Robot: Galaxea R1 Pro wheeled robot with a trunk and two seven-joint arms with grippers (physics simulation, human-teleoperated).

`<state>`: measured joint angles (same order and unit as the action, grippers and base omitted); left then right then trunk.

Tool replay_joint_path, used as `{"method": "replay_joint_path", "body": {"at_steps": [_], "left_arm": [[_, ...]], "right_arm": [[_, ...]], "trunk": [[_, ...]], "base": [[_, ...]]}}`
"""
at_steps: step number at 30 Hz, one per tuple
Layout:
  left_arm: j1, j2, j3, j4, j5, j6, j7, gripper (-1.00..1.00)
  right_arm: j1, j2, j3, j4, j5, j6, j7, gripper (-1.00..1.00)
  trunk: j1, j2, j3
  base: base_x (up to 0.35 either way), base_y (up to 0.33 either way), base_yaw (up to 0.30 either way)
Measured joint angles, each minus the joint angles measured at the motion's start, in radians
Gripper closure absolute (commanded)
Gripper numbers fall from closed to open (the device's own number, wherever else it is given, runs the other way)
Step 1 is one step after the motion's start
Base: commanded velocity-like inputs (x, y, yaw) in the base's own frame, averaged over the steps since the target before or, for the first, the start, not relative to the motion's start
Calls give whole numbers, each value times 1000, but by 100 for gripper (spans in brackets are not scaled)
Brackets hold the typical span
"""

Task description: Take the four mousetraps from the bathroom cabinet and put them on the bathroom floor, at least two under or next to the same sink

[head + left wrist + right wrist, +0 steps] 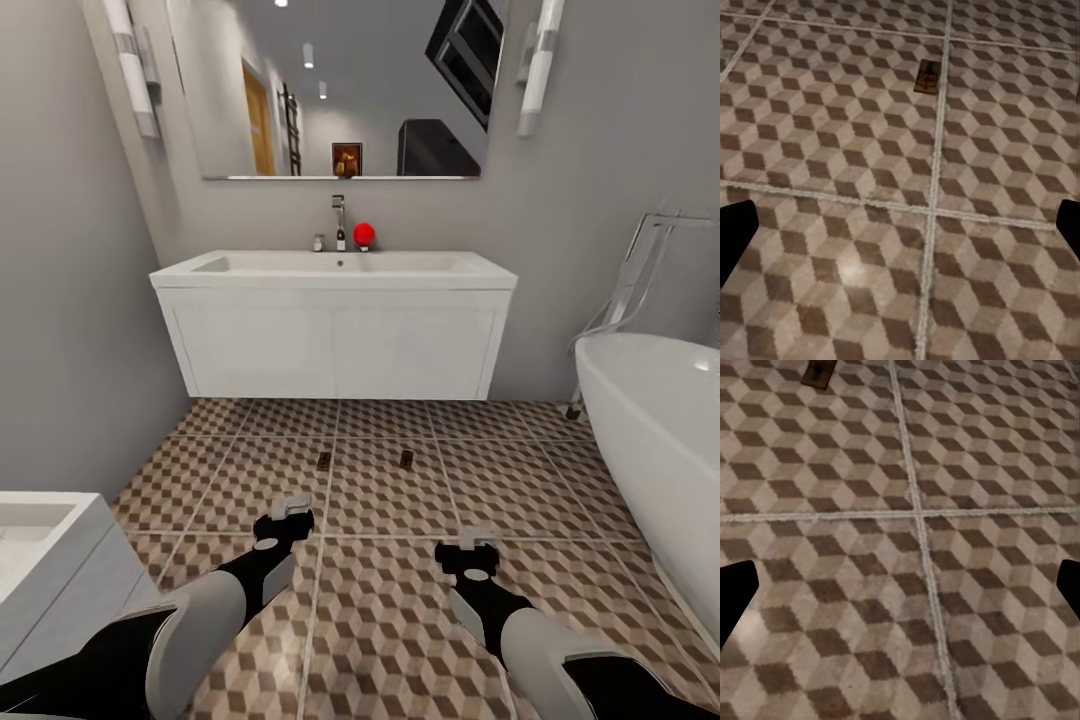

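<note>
On the cube-patterned bathroom floor [400, 600], two mousetraps lie flat in front of the white wall-hung sink [335, 320]: one [323, 460] just beside a grout line, the other [406, 459] near it. Left gripper [284, 520] and right gripper [468, 555] hover above the tiles with jaws spread wide, holding nothing. A bathtub [660, 440] stands at the right.

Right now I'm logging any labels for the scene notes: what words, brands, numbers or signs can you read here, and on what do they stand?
None can be read.
The two mousetraps on the bathroom floor show only a red mark, no legible print.
The bathroom sink, its tap and the red ball carry no lettering.
The small framed picture in the mirror is too blurred to read.
</note>
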<state>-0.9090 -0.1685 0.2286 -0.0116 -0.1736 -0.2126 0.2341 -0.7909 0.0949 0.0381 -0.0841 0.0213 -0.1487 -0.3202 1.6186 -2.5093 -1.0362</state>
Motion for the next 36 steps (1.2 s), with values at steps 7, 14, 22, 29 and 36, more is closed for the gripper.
{"method": "replay_joint_path", "body": {"at_steps": [7,14,22,29,36], "left_arm": [[2,0,0,3,-1,1,0,-100],[5,0,0,5,0,6,0,-100],[6,3,1,6,0,11,2,-100],[6,6,1,6,0,15,2,-100],[6,7,1,6,0,16,2,-100]], "right_arm": [[0,1,0,6,-1,0,-1,-100],[0,0,0,49,-1,-1,-1,-100],[0,-2,0,69,-1,0,-1,-100],[0,-19,0,75,-2,4,0,-100],[3,-30,0,101,-3,7,-1,-100]], "trunk": [[-3,2,27],[-6,3,54],[-10,5,85],[-13,7,112],[-16,8,139]], "base": [[0,0,0],[0,0,0],[0,0,0],[0,0,0],[0,0,0]]}}
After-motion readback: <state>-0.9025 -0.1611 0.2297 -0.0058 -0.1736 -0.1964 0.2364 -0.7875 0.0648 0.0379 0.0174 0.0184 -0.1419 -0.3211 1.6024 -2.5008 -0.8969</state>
